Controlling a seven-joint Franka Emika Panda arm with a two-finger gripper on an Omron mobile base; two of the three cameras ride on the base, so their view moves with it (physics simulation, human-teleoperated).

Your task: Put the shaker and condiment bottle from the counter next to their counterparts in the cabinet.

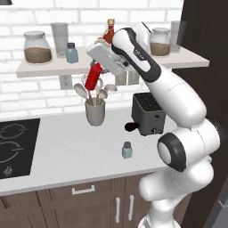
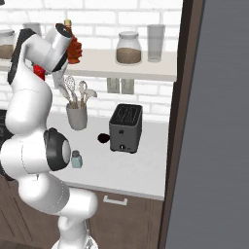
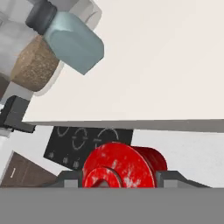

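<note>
The claw grips the ribbed, glossy red condiment bottle between its dark fingers, holding it tilted in the air just below the front edge of the smooth beige shelf. On that shelf stand a blue-grey faceted shaker and a leaf-shaped syrup bottle; the other small shaker stands upright on the pale tabletop, near the boxy black toaster

The arm reaches up and forward from the base, elbow bent, wrist raised to shelf height. The gripper points down and to the left, its jaws closed on the red bottle, which hangs tilted below the hand, one finger against each side.
</note>
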